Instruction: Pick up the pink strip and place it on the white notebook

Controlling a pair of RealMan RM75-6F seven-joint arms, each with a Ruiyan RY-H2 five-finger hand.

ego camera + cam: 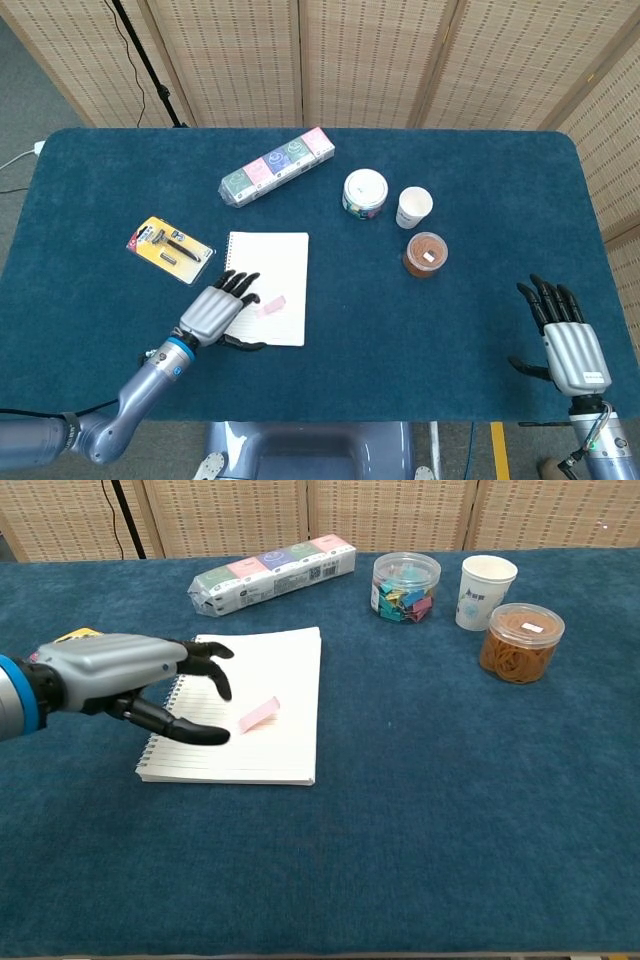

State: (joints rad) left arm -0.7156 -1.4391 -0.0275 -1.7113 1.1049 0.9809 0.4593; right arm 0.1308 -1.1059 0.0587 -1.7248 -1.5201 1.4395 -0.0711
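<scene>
The pink strip (259, 714) lies flat on the lined page of the white notebook (285, 670), its long axis slanting from the near left up toward the far right in the chest view. The notebook sits on the blue-covered counter (450, 810), spiral edge to the left.

The left hand (120, 675) hovers over the notebook's left edge, fingers spread and holding nothing, the strip just beyond its fingertips and not touching them. The hand hides part of the spiral binding and most of a yellow blister pack (170, 248) in the chest view; the head view shows that pack whole, beside the notebook.

The right hand (570, 340) shows only in the head view, at the counter's near right corner, fingers apart and empty, its wrist cut off by the frame.

Farther back stand a long wrapped box (275, 572), a clear tub of coloured clips (406, 586), a paper cup (487, 591) and a tub of rubber bands (520, 642).
</scene>
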